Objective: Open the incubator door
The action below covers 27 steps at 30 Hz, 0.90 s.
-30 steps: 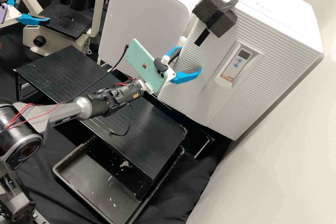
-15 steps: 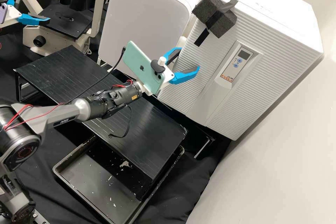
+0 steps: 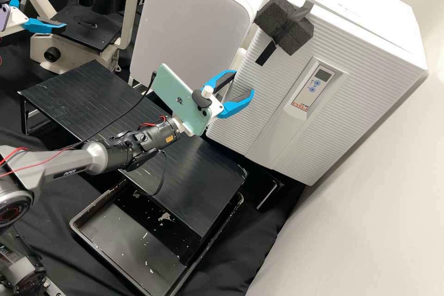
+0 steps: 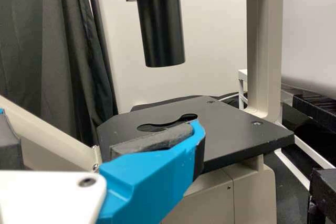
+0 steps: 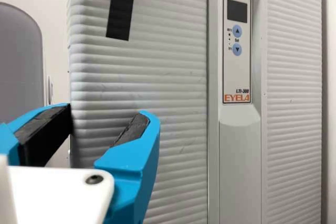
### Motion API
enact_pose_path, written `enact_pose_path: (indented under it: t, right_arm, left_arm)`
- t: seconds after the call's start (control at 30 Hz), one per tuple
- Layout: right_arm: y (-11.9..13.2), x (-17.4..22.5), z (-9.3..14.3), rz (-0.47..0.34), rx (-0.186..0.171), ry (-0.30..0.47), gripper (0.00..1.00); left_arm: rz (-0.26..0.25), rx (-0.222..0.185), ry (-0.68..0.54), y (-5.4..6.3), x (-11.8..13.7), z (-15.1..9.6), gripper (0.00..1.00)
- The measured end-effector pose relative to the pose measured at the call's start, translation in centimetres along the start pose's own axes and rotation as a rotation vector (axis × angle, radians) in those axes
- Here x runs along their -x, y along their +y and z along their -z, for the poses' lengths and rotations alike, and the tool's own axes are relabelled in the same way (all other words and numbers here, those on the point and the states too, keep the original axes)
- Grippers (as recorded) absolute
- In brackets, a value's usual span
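Observation:
The white incubator's ribbed door (image 3: 245, 115) looks slightly ajar at its left side; the ribbed door (image 5: 178, 150) also faces the right wrist view. My right gripper (image 3: 244, 81) is open at that left edge. In its wrist view, the right gripper (image 5: 106, 114) has one finger in front of the door, while the other's dark pad (image 5: 50, 129) meets the door edge, its tip perhaps hidden behind. Contact cannot be told. Far off at the upper left, my left gripper (image 3: 46, 8) stands open by the microscope; the left gripper (image 4: 100, 124) has nothing between its fingers.
Grey foam (image 3: 296, 32) is taped at the door's top. A white rounded appliance (image 3: 194, 18) stands left of the incubator. The black platform (image 3: 199, 180) lies below the right arm, over a black tray (image 3: 125, 240). The microscope stage (image 3: 88, 27) is beside the left gripper.
My right gripper has drawn back left and downward in the high view. The door's front, with its panel and foam, has shifted slightly outward. The left gripper has kept still.

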Motion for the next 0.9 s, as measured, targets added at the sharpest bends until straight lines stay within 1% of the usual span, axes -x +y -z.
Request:
enact_pose_path:
  t: [0.23, 0.4, 0.43, 0.47, 0.57, 0.63, 0.7, 0.77, 0.87, 0.9]
  right_arm:
    - [0.9, 2.1, -0.5, -0.027, 0.002, 0.021, 0.0]
    - [1.1, 4.4, -0.4, -0.088, 0.026, 0.002, 0.0]
    - [1.1, 5.1, -0.3, -0.125, 0.044, -0.011, 0.0]
    - [1.0, 5.6, -0.1, -0.135, 0.048, -0.017, 0.0]
    - [0.8, 7.4, 0.2, -0.207, 0.085, -0.055, 0.0]
    - [0.6, 8.8, 0.6, -0.234, 0.101, -0.06, 0.0]
    - [0.2, 10.2, 0.6, -0.258, 0.132, -0.075, 0.0]
    - [-0.2, 11.4, 0.8, -0.258, 0.165, -0.067, 0.0]
    - [-0.9, 12.9, 0.8, -0.219, 0.215, -0.053, 0.0]
    - [-1.1, 13.2, 0.8, -0.207, 0.226, -0.05, 0.0]
  left_arm:
    - [0.0, 0.0, 0.0, 0.0, 0.0, 0.0, 1.0]
    - [0.0, 0.0, 0.0, 0.0, 0.0, 0.0, 1.0]
    - [0.0, 0.0, 0.0, 0.0, 0.0, 0.0, 1.0]
    - [0.0, 0.0, 0.0, 0.0, 0.0, 0.0, 1.0]
    - [0.0, 0.0, 0.0, 0.0, 0.0, 0.0, 1.0]
    - [0.0, 0.0, 0.0, 0.0, 0.0, 0.0, 1.0]
    - [0.0, 0.0, 0.0, 0.0, 0.0, 0.0, 1.0]
    - [0.0, 0.0, 0.0, 0.0, 0.0, 0.0, 1.0]
    - [0.0, 0.0, 0.0, 0.0, 0.0, 0.0, 1.0]
    - [0.0, 0.0, 0.0, 0.0, 0.0, 0.0, 1.0]
